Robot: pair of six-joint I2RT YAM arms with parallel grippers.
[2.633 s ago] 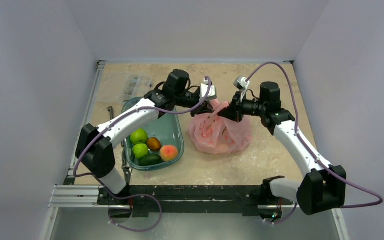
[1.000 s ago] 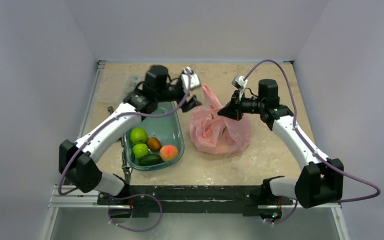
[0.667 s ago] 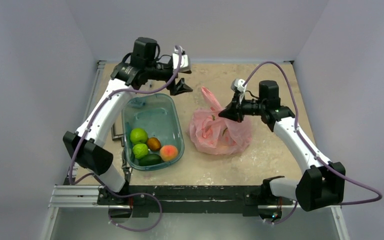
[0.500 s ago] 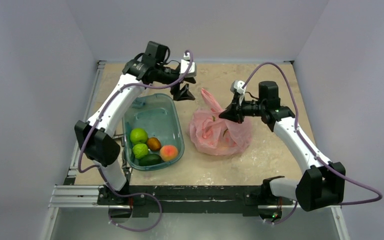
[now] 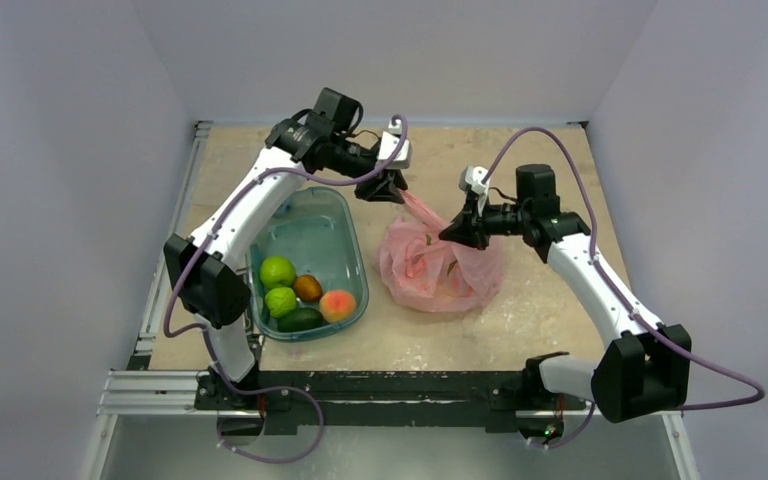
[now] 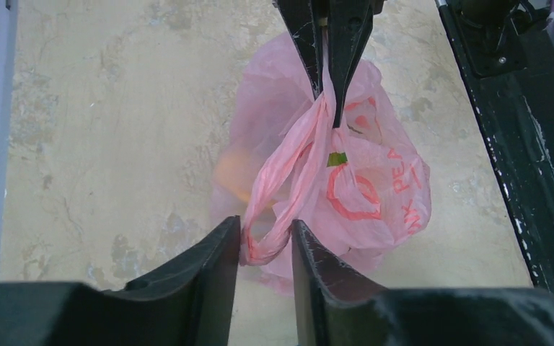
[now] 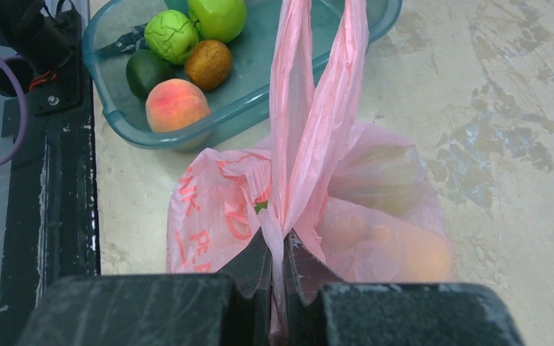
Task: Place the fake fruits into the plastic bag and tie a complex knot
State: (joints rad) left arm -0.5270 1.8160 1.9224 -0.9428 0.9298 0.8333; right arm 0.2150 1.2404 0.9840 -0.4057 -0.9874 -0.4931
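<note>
Right gripper (image 7: 280, 249) is pinching the plastic bag (image 7: 382, 209), fully closed; left gripper (image 6: 265, 234), about a quarter open, is straddling the handle loop (image 6: 288, 155). I'm judging knotting: clamp next.

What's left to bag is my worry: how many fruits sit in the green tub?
5, all at the tub's near end: smooth green fruit, bumpy green fruit, brown fruit, peach, dark green fruit nearest the rim. None looks hidden.
</note>
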